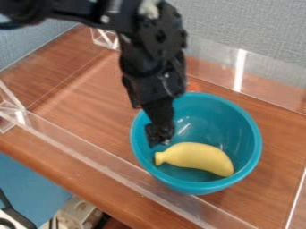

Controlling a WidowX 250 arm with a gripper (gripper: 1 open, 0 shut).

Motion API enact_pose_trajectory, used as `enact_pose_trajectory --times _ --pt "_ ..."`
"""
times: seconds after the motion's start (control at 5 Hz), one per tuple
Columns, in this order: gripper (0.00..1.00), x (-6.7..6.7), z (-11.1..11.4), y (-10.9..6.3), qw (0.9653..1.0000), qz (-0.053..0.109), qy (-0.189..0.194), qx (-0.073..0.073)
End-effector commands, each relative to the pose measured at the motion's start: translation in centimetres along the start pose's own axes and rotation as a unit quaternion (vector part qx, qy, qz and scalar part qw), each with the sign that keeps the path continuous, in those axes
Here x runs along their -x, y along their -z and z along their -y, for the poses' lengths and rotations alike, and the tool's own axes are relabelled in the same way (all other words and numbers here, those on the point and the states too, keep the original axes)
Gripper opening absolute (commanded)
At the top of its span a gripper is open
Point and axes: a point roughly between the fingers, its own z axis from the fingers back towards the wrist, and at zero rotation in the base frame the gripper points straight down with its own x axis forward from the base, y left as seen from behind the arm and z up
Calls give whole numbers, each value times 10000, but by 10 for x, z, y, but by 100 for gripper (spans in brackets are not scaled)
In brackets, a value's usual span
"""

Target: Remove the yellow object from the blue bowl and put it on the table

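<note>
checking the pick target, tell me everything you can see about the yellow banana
The banana is a small, smooth, glossy yellow toy, plastic by its look, gently curved with a stubby stem end pointing left. It lies on its side in the blue bowl, toward the near wall, resting on the bowl's inner surface. The gripper hangs just above its stem end with jaws apart; whether it touches the banana cannot be told. Nothing else is in the bowl with it.

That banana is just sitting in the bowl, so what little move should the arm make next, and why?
Probably ease the gripper down and toward the banana, then close. Its tips hang inside the blue bowl just above the banana's near end, and the banana lies loose on the bowl's bottom, not yet gripped.
</note>
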Motion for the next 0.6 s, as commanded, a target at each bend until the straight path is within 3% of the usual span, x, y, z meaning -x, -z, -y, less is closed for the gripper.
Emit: enact_pose_trajectory --times 0.0,0.4 --pt "100 -11 -9 3 9996 190 -171 -102" --pt "100 -11 -4 40 9993 125 -348 58"
